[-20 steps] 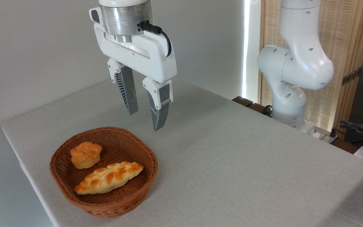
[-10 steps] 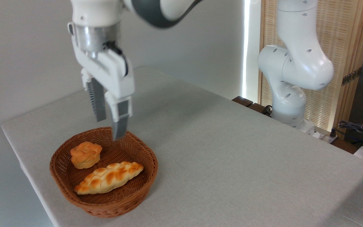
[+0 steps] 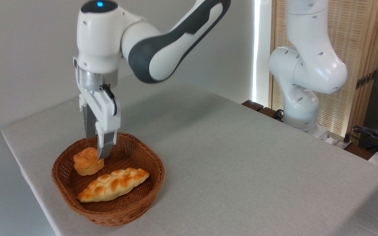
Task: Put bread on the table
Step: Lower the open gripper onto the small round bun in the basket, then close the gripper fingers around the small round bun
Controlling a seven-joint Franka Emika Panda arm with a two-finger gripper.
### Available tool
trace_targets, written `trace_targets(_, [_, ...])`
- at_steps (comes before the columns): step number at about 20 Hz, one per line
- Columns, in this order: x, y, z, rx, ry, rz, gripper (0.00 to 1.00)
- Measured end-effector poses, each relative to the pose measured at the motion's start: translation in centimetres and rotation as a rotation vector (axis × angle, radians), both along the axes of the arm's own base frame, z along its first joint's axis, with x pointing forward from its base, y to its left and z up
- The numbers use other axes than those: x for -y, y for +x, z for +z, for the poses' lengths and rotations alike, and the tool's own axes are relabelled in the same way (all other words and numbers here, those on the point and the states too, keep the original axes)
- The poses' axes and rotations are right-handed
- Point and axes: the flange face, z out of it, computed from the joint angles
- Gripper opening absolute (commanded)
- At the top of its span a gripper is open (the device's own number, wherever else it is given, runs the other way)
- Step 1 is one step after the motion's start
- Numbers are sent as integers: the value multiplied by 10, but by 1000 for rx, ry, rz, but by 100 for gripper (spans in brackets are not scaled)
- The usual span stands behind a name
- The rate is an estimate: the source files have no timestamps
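Fingers [image 3: 101,156] spread, unclenched — still above the bread [image 3: 88,161] inside the wicker basket [image 3: 143,193].

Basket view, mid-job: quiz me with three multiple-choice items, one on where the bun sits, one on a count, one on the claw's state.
1. Where is the bun?
A. On the bare table
B. In the basket, at its far left
C. Held up in the air

2. How many breads lie in the basket?
A. One
B. Two
C. Four

3. How does the claw stand?
A. Open, fingers low at the bun
B. Shut on the loaf
C. Parked over the table's right end

Key:
1 B, the bun rests inside the wicker wall, behind the loaf.
2 B, only the bun and the braided loaf are there.
3 A, a gap shows between the fingers, and the near fingertip overlaps the bun's right edge; whether it touches cannot be told. The table holds no bread yet.
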Motion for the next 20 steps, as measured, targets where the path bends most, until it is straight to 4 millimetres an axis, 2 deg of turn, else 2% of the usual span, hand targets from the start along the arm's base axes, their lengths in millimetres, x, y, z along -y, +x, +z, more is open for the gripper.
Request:
trace_targets(3, [9,1,-23,29,42,-55,100])
trace_targets(7, [13,5,-33,53,65,-85,100])
trace_targets(8, [16,5,-36,58,64,-87,94])
trace_targets(10, [20,7,-42,61,60,-93,44])
trace_targets(11, [21,7,-44,68,58,-94,29])
trace_targets(14, [24,9,-51,74,53,-96,9])
trace_targets(15, [25,9,-51,73,53,-96,6])
trace_targets(20, [24,10,-51,79,59,-115,7])
